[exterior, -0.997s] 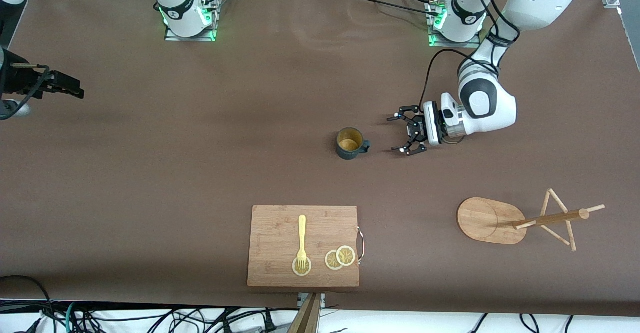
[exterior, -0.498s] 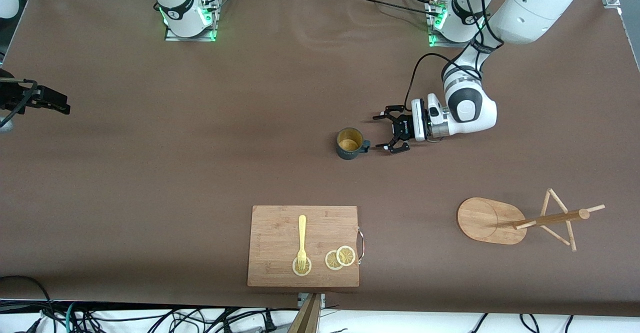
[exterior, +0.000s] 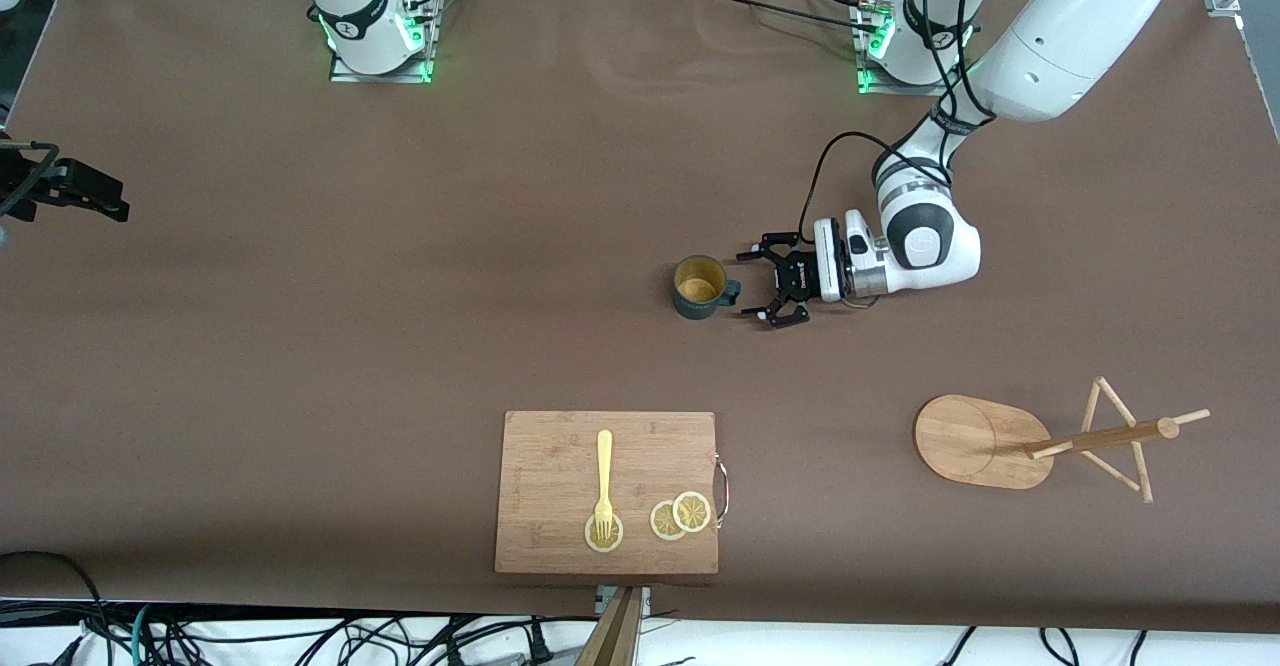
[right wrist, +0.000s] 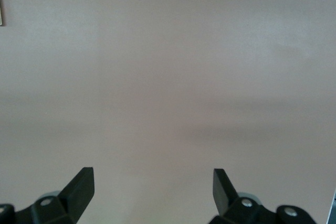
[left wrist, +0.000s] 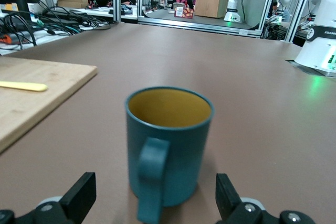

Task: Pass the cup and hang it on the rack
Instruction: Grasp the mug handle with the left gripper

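- Left gripper [exterior: 752,282] hung low over the brown table [exterior: 400,346], lying sideways with its fingers [left wrist: 80,196] spread wide and nothing between them.
- Just ahead of those fingertips stood the cup [exterior: 701,287], upright on the table, its small handle [left wrist: 152,174] turned straight toward the gripper; the two looked close but apart.
- Seen from the left wrist, the teal cup [left wrist: 168,140] sat centred between the two spread fingers, its yellowish inside showing.
- Well away from the left gripper, toward the left arm's end of the table and nearer the front camera, the wooden rack [exterior: 1040,441] stood with its oval base on the table and no cup on its pegs.
- Also nearer the front camera than the cup lay a wooden cutting board [exterior: 560,476], carrying a pale yellow fork [exterior: 603,481] and three lemon slices [exterior: 680,516].
- Right gripper [exterior: 85,196] waited at the right arm's end of the table, over bare tabletop, fingers [right wrist: 81,187] parted and empty in the right wrist view.
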